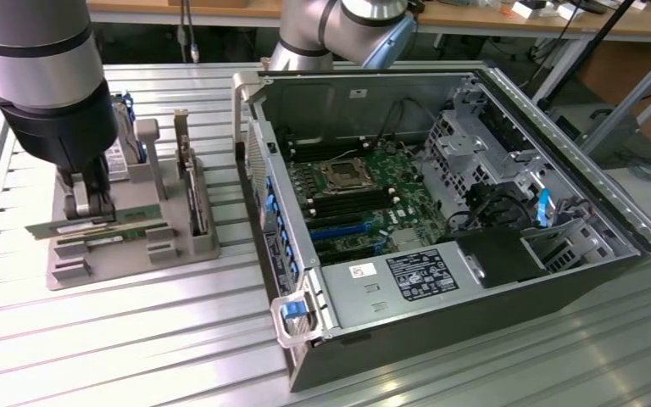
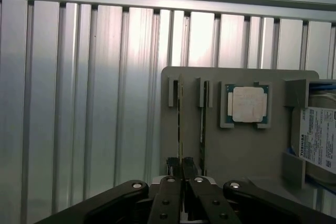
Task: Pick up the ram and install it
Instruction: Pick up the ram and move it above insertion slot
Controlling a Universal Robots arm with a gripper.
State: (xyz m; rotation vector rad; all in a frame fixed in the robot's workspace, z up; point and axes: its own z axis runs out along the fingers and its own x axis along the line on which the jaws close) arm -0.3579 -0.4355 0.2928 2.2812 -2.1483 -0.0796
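We see the end effector (image 1: pixel 91 208) (image 2: pixel 180 167) closed on the ram (image 1: pixel 139 225) (image 2: pixel 180 124), pinching its thin upper edge. The ram is held in the air above the grey tray (image 1: pixel 133 267) (image 2: pixel 241 150), out of its slot, long axis level, its ends pointing to the exterior view's left and right, parallel to a second, slotted stick (image 2: pixel 202 119) just beside it

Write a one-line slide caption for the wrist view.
Jaws closed on the ram lifted clear of its grey holder, beside the processor.
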